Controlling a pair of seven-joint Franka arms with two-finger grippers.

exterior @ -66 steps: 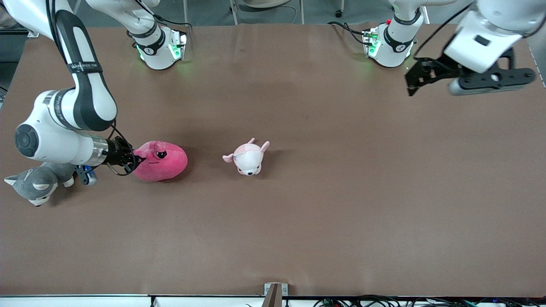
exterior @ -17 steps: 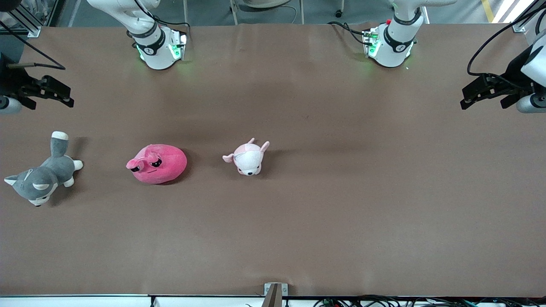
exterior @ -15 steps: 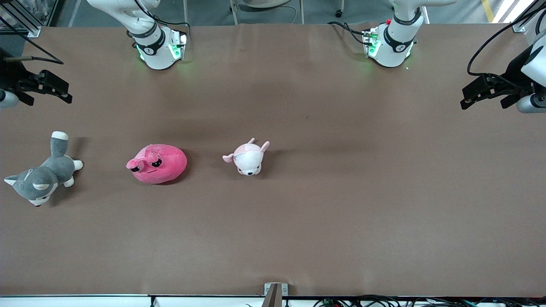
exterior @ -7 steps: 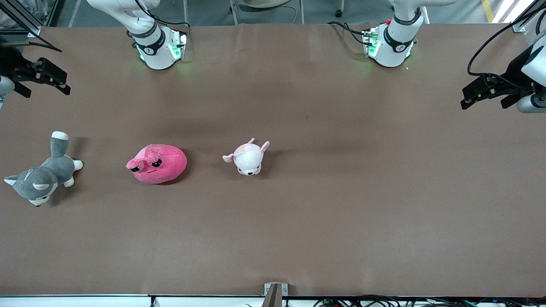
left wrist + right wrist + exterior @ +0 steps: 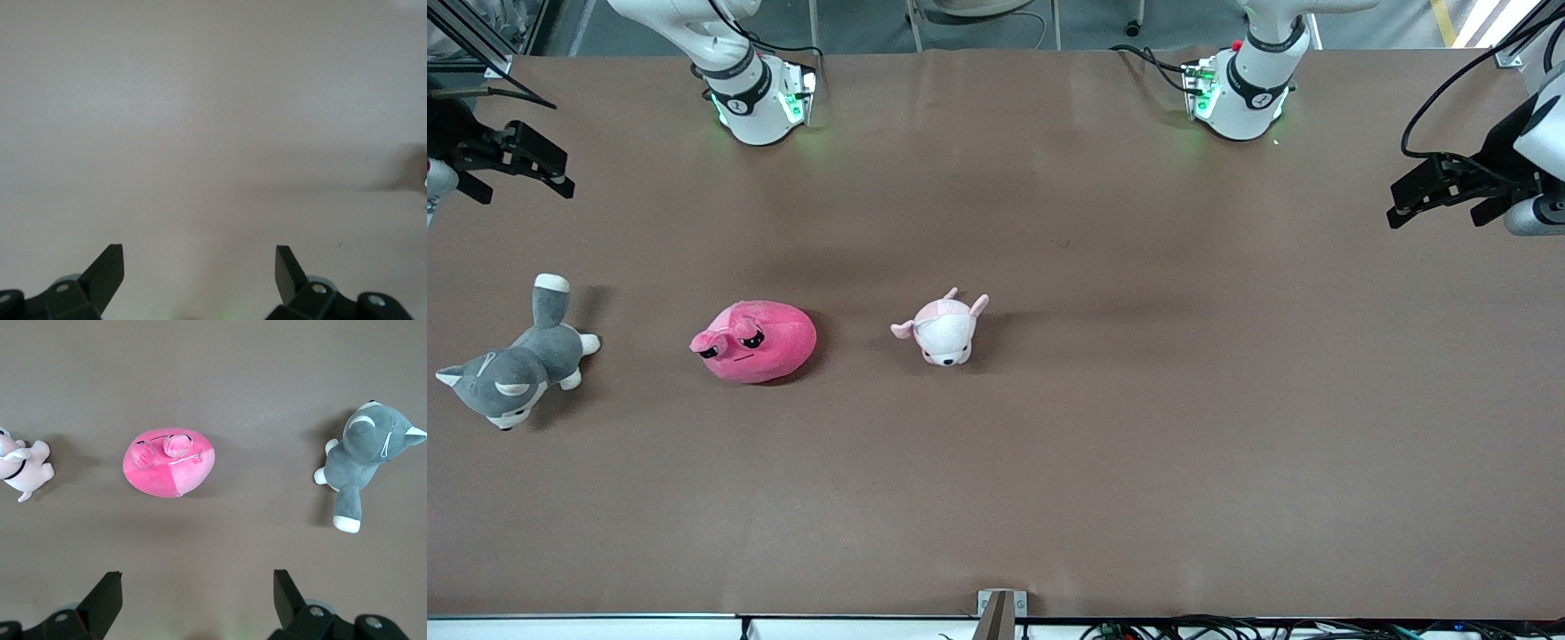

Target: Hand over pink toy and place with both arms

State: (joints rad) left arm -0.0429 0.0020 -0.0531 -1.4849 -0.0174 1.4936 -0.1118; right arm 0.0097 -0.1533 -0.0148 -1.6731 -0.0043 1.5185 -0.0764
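Note:
The hot-pink toy (image 5: pixel 754 340) lies on the brown table (image 5: pixel 1138 400), toward the right arm's end, between a grey-and-white husky plush and a pale pink-and-white plush. It also shows in the right wrist view (image 5: pixel 169 462). My right gripper (image 5: pixel 560 185) is open and empty, raised at the right arm's end of the table, apart from the toy; its jaws (image 5: pixel 197 600) stand wide. My left gripper (image 5: pixel 1396 213) is open and empty, raised over the left arm's end of the table; its wrist view shows only bare table between its fingers (image 5: pixel 200 273).
The grey-and-white husky plush (image 5: pixel 511 373) lies at the right arm's end, also in the right wrist view (image 5: pixel 363 460). The pale pink-and-white plush (image 5: pixel 944 329) lies beside the pink toy toward mid-table, at the edge of the right wrist view (image 5: pixel 20 470). Both arm bases (image 5: pixel 760 93) stand along the table's back edge.
My right gripper let go of the pink toy's ear, rose and drew back to the table's end. My left arm also withdrew toward its end. The toy rests where it was.

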